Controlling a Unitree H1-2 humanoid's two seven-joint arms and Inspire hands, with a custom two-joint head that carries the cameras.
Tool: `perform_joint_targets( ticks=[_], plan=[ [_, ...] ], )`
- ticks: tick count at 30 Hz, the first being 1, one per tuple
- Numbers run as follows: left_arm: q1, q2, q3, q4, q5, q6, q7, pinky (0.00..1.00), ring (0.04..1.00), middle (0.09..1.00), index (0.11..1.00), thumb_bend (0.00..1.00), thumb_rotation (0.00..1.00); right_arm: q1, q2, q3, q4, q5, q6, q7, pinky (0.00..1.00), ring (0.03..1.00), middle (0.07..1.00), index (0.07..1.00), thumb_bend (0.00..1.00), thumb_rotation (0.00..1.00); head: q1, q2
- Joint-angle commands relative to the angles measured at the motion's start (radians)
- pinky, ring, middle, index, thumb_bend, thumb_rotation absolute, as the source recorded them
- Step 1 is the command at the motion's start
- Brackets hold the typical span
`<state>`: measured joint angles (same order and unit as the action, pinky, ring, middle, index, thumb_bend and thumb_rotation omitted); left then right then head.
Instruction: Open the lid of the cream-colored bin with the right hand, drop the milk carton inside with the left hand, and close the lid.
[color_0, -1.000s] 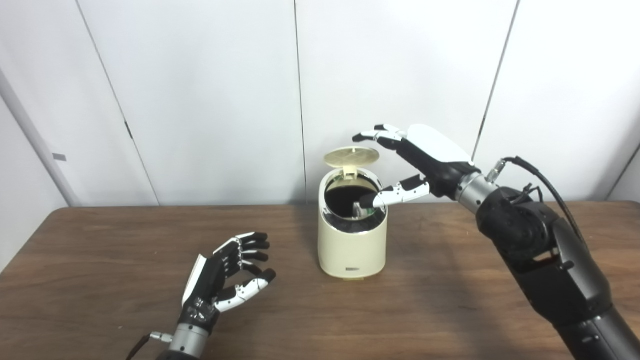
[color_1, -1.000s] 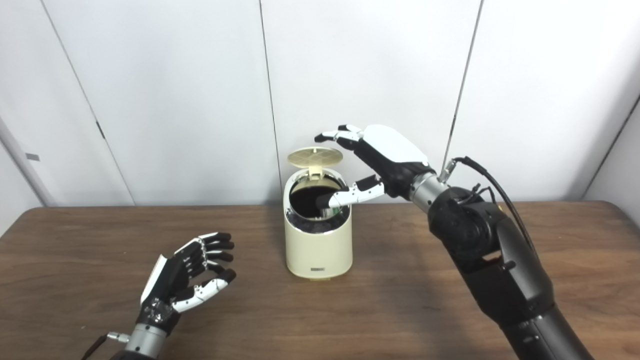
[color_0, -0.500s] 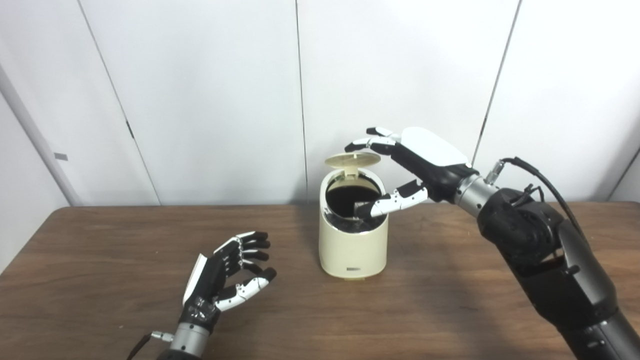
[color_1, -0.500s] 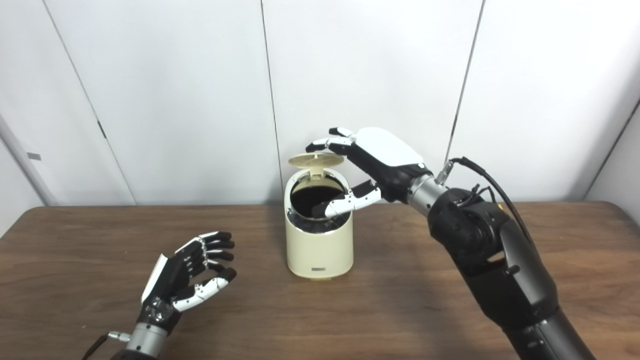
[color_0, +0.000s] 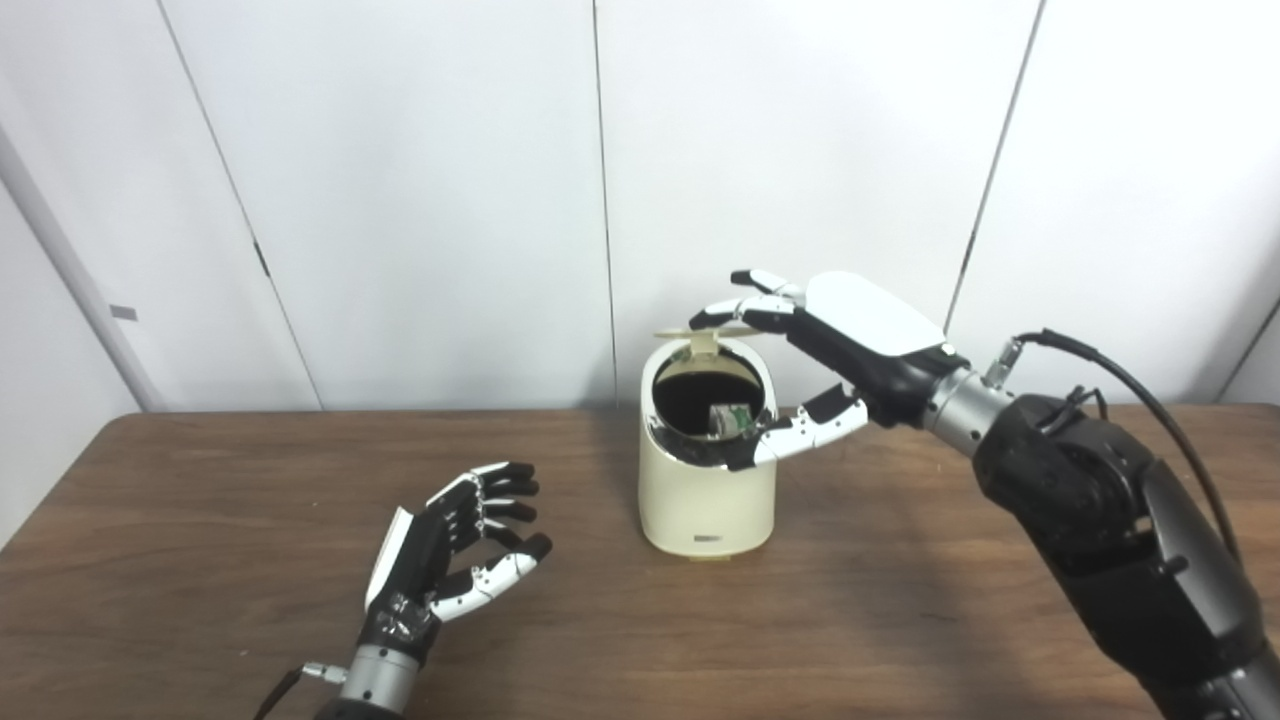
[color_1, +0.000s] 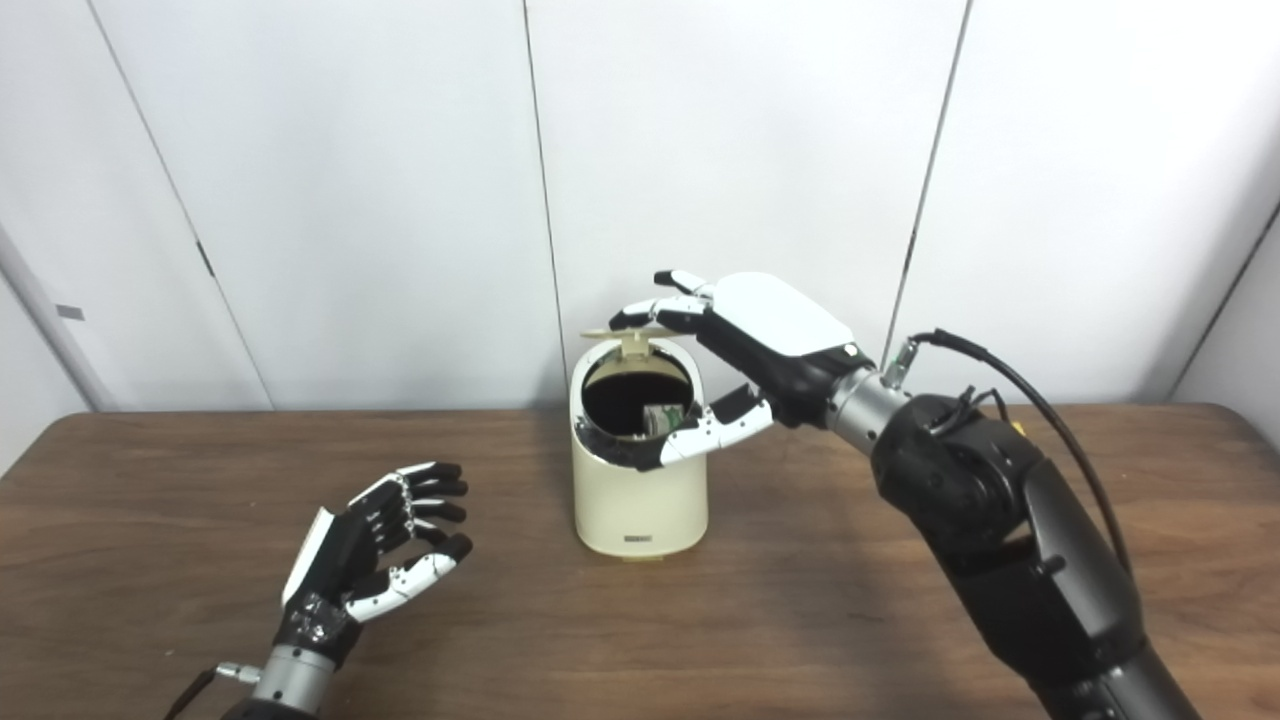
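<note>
On the bench (color_0: 200, 480), through the left eye, I see the cream bin (color_0: 708, 470) standing upright near the middle, close to the back edge. Its lid (color_0: 700, 333) is tipped almost level above the mouth, hinged at the rear, and I see it edge-on. My right hand (color_0: 840, 345) reaches in from the right, palm down over the bin; its fingers (color_0: 735, 312) are spread a little and lie on top of the lid, while the thumb (color_0: 795, 445) stretches across the front of the rim below. It holds nothing that I can make out. Inside the dark mouth I can see the milk carton (color_0: 730, 420), a pale corner with a bit of green, sitting toward the right wall. My left hand (color_0: 450, 560) hangs low over the bench well to the left of the bin, palm turned up and to the right, fingers apart and lightly curled, empty.

Through the right eye the layout is the same, seen from a little farther to the right. The bin (color_1: 640, 480) shows its small dark label at the base front. The carton (color_1: 660, 418) peeks out just behind the thumb tip. The left hand (color_1: 375, 560) is open and apart from everything else. Plain white wall panels (color_1: 350, 200) stand behind the bench.
</note>
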<state>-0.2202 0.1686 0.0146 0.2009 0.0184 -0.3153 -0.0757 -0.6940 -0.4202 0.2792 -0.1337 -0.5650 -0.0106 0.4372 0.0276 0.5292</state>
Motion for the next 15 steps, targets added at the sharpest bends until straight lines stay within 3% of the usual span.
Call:
perform_joint_targets(
  ticks=[1, 4, 9, 13, 15],
  plan=[
    [-0.024, 0.003, 0.007, -0.032, 0.003, -0.015, 0.008, 0.52, 0.651, 0.722, 0.754, 0.64, 0.23, -0.029, -0.016, -0.010, -0.031, -0.009, -0.024, -0.010, 0.81, 0.961, 0.813, 0.810, 0.70, 0.59, 0.002, 0.002],
    [-0.024, 0.003, 0.007, -0.025, 0.016, -0.022, 0.014, 0.53, 0.650, 0.720, 0.753, 0.65, 0.24, -0.018, -0.024, -0.006, -0.031, -0.024, -0.030, -0.005, 0.80, 0.949, 0.811, 0.811, 0.70, 0.59, 0.003, 0.004],
    [-0.023, 0.000, 0.011, -0.018, 0.008, -0.025, 0.011, 0.52, 0.650, 0.722, 0.756, 0.65, 0.24, 0.001, -0.023, -0.008, -0.054, -0.014, 0.008, 0.032, 0.92, 0.979, 0.833, 0.823, 0.69, 0.56, 0.002, 0.007],
    [-0.020, -0.001, 0.012, -0.023, 0.007, -0.017, 0.009, 0.53, 0.655, 0.726, 0.759, 0.65, 0.25, 0.019, -0.020, -0.008, -0.054, -0.013, 0.000, 0.034, 0.87, 0.977, 0.831, 0.813, 0.69, 0.56, 0.004, 0.010],
    [-0.019, -0.002, 0.012, -0.025, 0.006, -0.015, 0.009, 0.53, 0.658, 0.726, 0.760, 0.65, 0.25, 0.027, -0.019, -0.007, -0.055, -0.008, 0.004, 0.040, 0.90, 0.979, 0.832, 0.816, 0.68, 0.56, 0.004, 0.013]
  ],
)
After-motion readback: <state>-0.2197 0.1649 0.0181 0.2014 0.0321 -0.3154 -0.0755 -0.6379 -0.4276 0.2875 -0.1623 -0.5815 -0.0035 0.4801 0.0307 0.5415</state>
